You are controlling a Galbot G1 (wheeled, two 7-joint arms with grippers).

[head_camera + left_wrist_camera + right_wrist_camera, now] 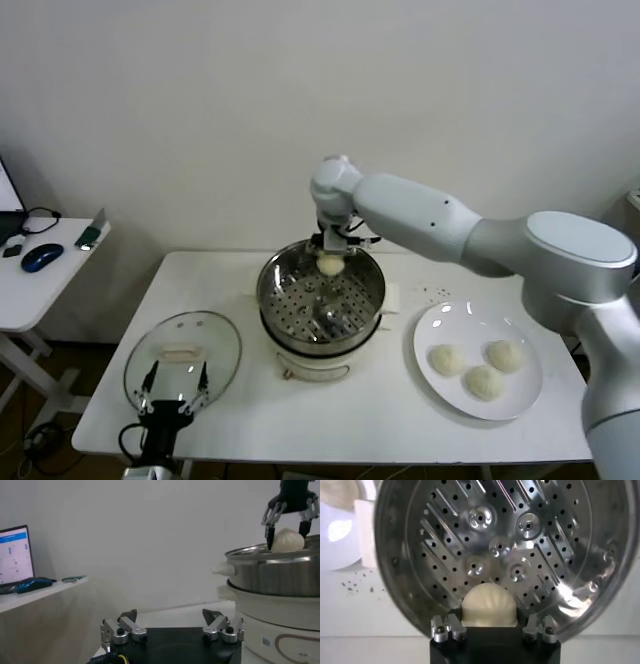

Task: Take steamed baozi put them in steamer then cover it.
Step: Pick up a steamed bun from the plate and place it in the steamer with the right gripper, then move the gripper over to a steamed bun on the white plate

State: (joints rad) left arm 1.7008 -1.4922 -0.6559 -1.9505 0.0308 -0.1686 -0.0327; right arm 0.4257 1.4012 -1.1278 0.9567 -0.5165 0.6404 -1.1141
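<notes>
- Right claw [331, 262] is over the far rim of the round shiny steel steamer [275, 300] in its cream-white base, fingers still wide around one cream-white domed bun [330, 265]. The left wrist view shows that bun hanging at about rim height, not yet on the tray.
- The perforated tray below looks bare, so I'd say this is the first bun going in. Three more small pale buns [483, 381] wait on the flat white round plate [430, 375] on the right of the white desk [400, 425].
- Risk: the bun sits close to the rim. Let go here and it could catch the steel edge and roll off behind the pot. A squeeze too firm would dent the soft dough.
- Left claw [176, 382] is spread wide and empty, held well above the desk's near-left edge, over the clear glass lid with the cream-white handle [181, 353]. The lid lies flat, well clear of the pot.
- Nothing blocks the drop inside. A side table with a blue mouse [42, 257] stands off to the left.
</notes>
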